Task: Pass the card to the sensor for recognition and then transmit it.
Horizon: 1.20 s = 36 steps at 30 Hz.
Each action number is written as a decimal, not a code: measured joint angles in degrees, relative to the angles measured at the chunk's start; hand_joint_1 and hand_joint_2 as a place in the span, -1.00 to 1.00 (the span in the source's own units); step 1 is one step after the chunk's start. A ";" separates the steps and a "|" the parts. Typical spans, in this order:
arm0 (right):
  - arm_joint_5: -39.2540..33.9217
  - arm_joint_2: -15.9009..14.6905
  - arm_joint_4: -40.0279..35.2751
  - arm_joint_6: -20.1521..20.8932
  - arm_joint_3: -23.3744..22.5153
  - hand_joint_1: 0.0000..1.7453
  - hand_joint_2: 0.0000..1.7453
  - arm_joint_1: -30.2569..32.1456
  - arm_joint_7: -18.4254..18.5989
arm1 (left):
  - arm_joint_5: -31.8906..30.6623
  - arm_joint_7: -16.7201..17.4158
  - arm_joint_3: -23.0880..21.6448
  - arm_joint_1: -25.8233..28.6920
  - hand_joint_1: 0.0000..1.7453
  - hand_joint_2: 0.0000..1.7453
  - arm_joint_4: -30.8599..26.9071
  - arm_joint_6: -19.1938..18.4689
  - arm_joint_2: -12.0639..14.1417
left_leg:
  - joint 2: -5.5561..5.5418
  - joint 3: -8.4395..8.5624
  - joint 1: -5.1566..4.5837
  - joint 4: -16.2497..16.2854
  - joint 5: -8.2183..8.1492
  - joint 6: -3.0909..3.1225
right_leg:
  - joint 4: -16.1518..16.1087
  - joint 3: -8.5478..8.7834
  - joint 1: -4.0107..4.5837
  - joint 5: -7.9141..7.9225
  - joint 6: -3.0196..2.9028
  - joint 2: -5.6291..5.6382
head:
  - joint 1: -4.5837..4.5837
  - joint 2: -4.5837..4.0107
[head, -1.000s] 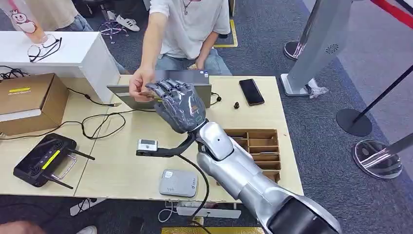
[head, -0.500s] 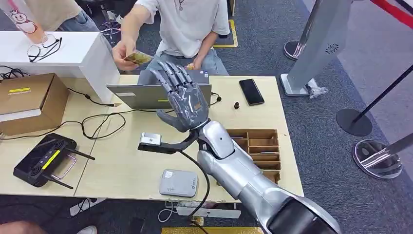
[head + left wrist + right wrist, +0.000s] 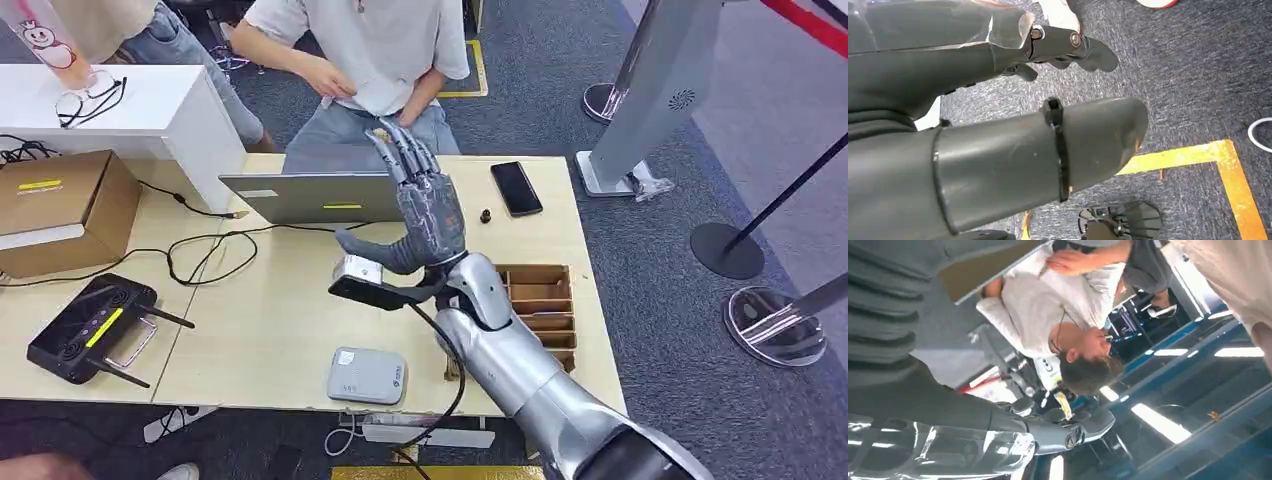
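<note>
My right hand is raised over the middle of the wooden table, fingers spread and pointing up, holding nothing. In the right wrist view its fingers stretch out toward the seated person. That person sits behind the table with one hand drawn back to the torso; I cannot make out the card there. The grey card sensor lies flat near the table's front edge, below and left of my right hand. My left hand hangs over carpet, fingers loosely apart and holding nothing.
A grey laptop stands behind my right hand, a black phone to its right. A wooden divided tray sits under my right forearm. A black controller, cables and a cardboard box occupy the left side.
The person took the card from my right hand's fingers and pulled it back to the body. My right hand swung right and rose, its fingers opening out.
</note>
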 joint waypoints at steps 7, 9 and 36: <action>-9.22 -2.43 -8.90 5.25 -1.38 -1.00 -1.00 5.43 -2.25 | -0.57 0.31 -0.48 -0.50 -1.00 -1.00 0.00 -0.52 0.02 | 0.00 0.00 0.00 0.00 0.00 0.00 | 0.00 0.00 0.00 0.00 0.00 0.01 | 0.00 0.00; -11.80 -3.02 -10.99 6.67 -1.62 -1.00 -1.00 6.77 -3.02 | -0.70 0.46 -0.59 -0.53 -1.00 -1.00 0.00 -0.55 0.02 | 0.00 0.00 0.00 0.00 0.00 0.00 | 0.00 0.00 0.00 0.00 0.00 0.01 | 0.00 0.00; -27.32 -7.50 -28.59 15.41 -3.47 -1.00 -1.00 18.78 -7.65 | -0.72 0.63 -0.85 -0.59 -1.00 -1.00 0.00 0.48 0.02 | 0.00 -0.01 0.00 0.00 -0.02 0.00 | 0.00 0.00 0.00 0.00 0.00 0.01 | 0.00 0.00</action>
